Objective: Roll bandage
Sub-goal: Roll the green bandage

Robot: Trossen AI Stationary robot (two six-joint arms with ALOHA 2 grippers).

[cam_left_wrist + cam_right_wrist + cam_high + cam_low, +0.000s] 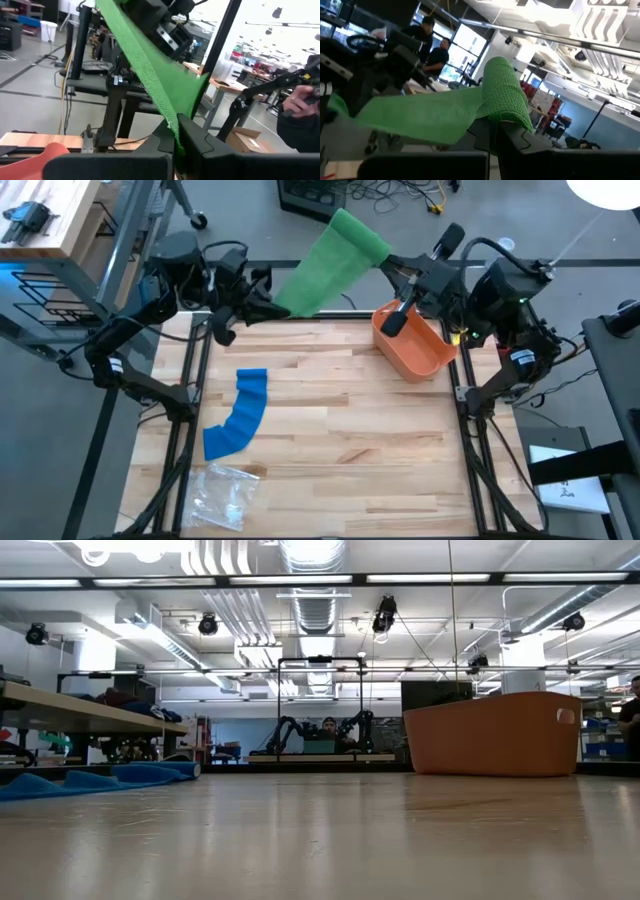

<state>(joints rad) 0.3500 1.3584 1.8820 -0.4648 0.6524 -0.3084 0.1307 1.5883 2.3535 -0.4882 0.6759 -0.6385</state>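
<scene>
A green bandage spans the air above the table's far edge, between my two grippers. My left gripper is shut on its lower end. My right gripper is shut on its upper end, where the bandage wraps into a small roll around the fingertips. A blue bandage lies flat in a curve on the table's left half, and it also shows as the blue bandage in the low view. Neither gripper appears in the low view. My left gripper pinches the green bandage's end between its two shut fingers, which point about level toward the right arm. The strip rises from them, drawn taut and clear of the table. My right gripper holds the other end at its fingertips, pinched between shut fingers. The bandage is wound over the tips as a roll. From there the strip runs taut to the left gripper, clear of the table.
An orange bin stands at the table's far right, below the right arm. A clear plastic bag lies at the near left. People are in the room beyond the table. The table's middle is bare wood.
</scene>
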